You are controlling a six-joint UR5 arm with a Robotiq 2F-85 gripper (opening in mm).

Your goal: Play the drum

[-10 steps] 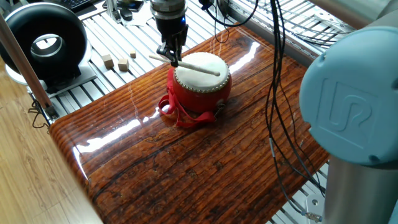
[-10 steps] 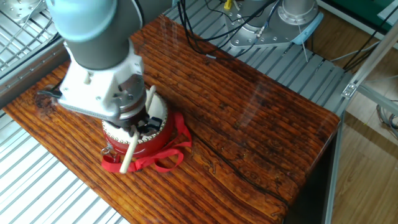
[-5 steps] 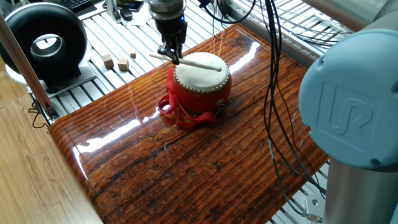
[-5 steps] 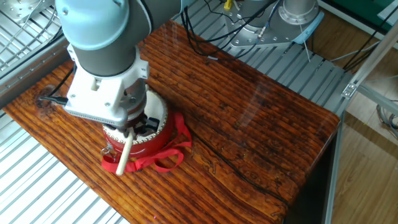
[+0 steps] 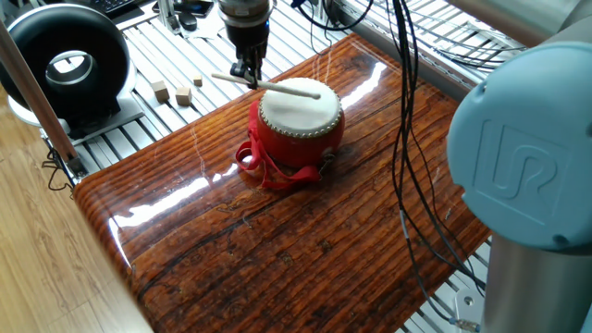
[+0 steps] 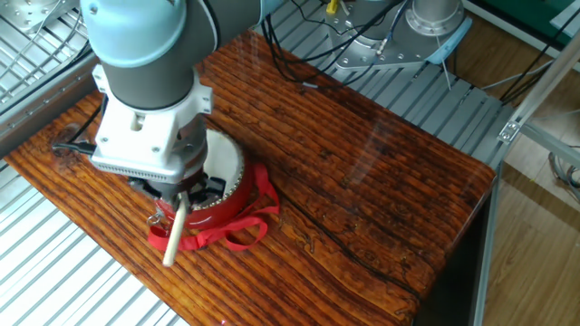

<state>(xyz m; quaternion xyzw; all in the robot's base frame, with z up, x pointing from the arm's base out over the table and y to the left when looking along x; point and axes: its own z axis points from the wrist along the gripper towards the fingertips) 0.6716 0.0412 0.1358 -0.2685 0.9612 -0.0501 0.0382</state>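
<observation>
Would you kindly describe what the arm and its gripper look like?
The arm has rounded light-blue joint caps, one embossed with a UR logo, over silver-grey tubes. Its wrist flange is white. The gripper is small and black with two narrow fingers, below a grey metallic wrist. Black cables hang beside the arm.

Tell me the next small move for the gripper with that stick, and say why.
Probably carry the drumstick back away from the drum, toward the table's edge. The gripper grips the stick beside the drum's rim, and its far end appears to hover just above the skin, and the stick is already moving back toward that edge.
</observation>
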